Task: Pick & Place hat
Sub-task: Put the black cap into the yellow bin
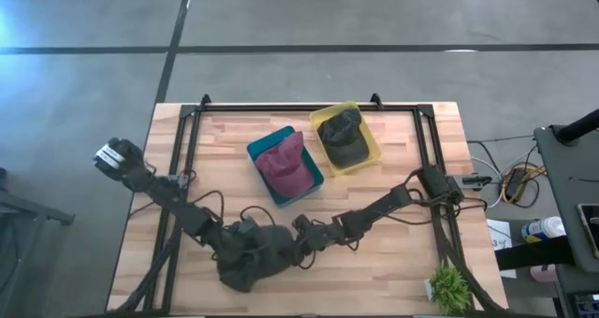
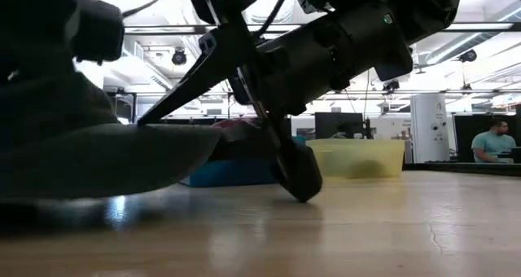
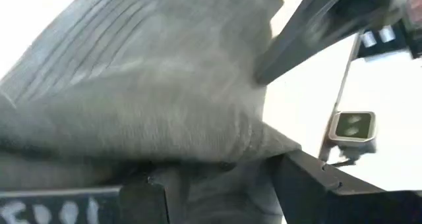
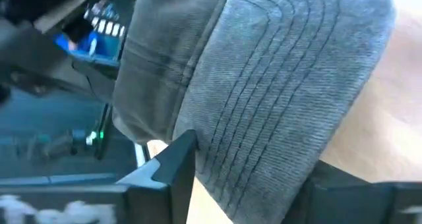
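Grey hat [image 1: 251,262]: you are seeing it held just above the tabletop's [image 1: 393,262] near edge.
Left tool [image 1: 241,248]: it is holding the hat.
Right tool [image 1: 298,238]: it is closing on the hat's brim.

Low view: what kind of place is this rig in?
Likely an open lab or workshop: exposed ceiling rails with lights, a person at a desk behind the table, monitors farther back.

- A dark grey hat [image 1: 245,264] is held just above the desk's [image 1: 374,262] near edge, its stitched brim [image 4: 290,118] clear of the wood.
- A maroon hat [image 1: 285,164] sits in a blue bin [image 1: 257,150].
- A dark hat [image 1: 343,136] fills a yellow bin [image 1: 372,145].
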{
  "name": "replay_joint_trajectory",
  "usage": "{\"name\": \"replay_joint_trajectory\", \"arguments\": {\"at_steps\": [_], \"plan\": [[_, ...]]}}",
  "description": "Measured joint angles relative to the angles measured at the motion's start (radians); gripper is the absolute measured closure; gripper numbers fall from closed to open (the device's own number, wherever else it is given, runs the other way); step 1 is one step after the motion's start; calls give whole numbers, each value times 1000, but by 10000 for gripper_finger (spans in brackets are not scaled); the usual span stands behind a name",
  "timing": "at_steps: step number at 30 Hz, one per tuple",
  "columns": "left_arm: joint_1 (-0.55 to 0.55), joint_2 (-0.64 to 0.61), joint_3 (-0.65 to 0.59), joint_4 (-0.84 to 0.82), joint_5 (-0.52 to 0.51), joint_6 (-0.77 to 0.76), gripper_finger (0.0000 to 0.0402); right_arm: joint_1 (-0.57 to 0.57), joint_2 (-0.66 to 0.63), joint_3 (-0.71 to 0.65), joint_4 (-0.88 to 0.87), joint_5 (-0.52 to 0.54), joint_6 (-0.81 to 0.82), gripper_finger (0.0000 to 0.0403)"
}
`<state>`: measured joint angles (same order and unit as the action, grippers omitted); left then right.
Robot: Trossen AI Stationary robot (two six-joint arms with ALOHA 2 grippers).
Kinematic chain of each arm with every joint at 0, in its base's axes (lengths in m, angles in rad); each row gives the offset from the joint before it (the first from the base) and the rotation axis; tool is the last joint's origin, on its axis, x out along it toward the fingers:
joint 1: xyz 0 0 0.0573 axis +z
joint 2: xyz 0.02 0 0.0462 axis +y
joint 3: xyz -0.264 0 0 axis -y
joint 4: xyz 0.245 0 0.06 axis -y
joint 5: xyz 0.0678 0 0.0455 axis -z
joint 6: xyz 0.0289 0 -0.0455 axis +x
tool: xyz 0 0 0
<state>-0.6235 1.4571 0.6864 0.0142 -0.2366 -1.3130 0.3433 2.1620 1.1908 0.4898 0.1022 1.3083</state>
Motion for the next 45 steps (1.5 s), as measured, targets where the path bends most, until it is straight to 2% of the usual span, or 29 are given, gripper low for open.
{"name": "replay_joint_trajectory", "arguments": {"at_steps": [6, 9, 11, 15, 17, 21, 24, 27, 29, 34, 37, 41, 45], "plan": [[6, -38, 90, -63, 3, 34, 216, -1, -79, -4, -20, -27, -187, 323], [-3, -81, 169, -184, 26, 33, 216, 1, -169, -2, -140, 4, -348, 371], [-17, -119, 239, -287, 18, 31, 216, 6, -235, -5, -263, 64, -493, 386], [-51, -182, 380, -474, 22, 33, 216, 24, -402, 5, -550, 237, -808, 388], [-73, -210, 449, -535, -8, 34, 216, 46, -477, 30, -710, 336, -981, 388], [-120, -245, 571, -670, -221, 40, 216, 127, -565, 107, -976, 553, -1349, 389], [-142, -254, 640, -725, -386, 56, 216, 225, -586, 177, -1104, 764, -1607, 389], [-143, -253, 671, -727, -471, 90, 216, 319, -576, 199, -1172, 969, -1858, 389], [-131, -243, 673, -724, -497, 108, 216, 374, -573, 189, -1205, 1023, -1979, 389], [-76, -180, 649, -721, -506, 117, 216, 478, -574, 114, -1228, 1022, -2056, 389], [-27, -117, 641, -702, -471, 120, 216, 514, -557, 65, -1227, 988, -2076, 389], [37, 2, 634, -584, -344, 185, 216, 528, -494, 28, -1223, 886, -2079, 389], [88, 140, 633, -361, -197, 301, 216, 530, -415, 29, -1195, 865, -2079, 390]]}}
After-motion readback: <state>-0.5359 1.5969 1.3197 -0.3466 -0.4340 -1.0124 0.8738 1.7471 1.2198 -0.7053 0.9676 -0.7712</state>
